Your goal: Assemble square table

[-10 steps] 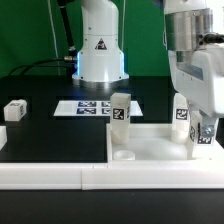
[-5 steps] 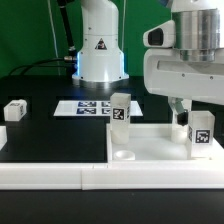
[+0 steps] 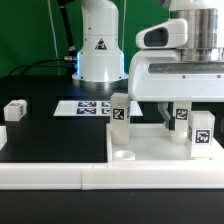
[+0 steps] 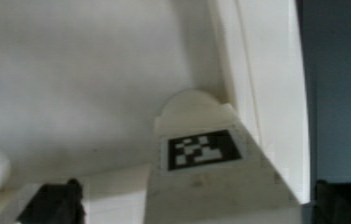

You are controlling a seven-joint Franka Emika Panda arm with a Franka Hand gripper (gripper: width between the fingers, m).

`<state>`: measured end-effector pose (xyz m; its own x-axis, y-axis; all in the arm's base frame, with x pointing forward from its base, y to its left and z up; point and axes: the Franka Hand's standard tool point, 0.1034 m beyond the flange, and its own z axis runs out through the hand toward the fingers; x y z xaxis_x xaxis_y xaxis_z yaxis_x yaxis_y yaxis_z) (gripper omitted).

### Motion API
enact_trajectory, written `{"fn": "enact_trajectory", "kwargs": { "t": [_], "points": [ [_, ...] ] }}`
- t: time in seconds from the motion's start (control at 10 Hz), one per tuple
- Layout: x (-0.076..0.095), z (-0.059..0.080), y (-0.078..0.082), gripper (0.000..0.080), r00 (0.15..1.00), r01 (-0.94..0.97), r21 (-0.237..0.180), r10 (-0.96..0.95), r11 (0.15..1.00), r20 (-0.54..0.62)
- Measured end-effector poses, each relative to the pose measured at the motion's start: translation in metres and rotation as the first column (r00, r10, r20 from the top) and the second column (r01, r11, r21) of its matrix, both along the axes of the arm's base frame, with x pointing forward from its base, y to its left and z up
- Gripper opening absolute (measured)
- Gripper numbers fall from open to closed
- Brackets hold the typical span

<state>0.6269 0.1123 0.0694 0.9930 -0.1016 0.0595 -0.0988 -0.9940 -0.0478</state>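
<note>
Square panel (image 3: 150, 145) carrying three upright legs (image 3: 120, 110), gripper (image 4: 101, 205) (grip state unclear) above

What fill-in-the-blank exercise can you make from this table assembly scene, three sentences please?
1. The number of legs standing upright on the square panel is ____.
2. One loose leg lies on the ____ tabletop at the exterior view's left.
3. The marker board lies in front of the robot's ____ base.

Missing words: three; black; white
</note>
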Motion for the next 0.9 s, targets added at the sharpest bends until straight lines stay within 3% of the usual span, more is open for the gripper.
{"fn": "enact_trajectory", "kwargs": {
  "t": [0.3,0.5,0.7,0.9],
  "points": [
    [-0.0004,-0.0004,-0.0005,0.062,1.0,0.026,0.002,-0.026,1.0,-0.002],
    [-0.0005,-0.0005,0.0003,0.0318,0.989,0.151,0.012,-0.151,0.988,-0.009],
    [-0.0006,-0.0006,0.0005,0.0288,0.97,0.244,0.018,-0.244,0.97,-0.014],
    [0.0003,0.0009,-0.0036,0.0288,0.882,0.47,0.024,-0.468,0.882,-0.059]
  ]
}}
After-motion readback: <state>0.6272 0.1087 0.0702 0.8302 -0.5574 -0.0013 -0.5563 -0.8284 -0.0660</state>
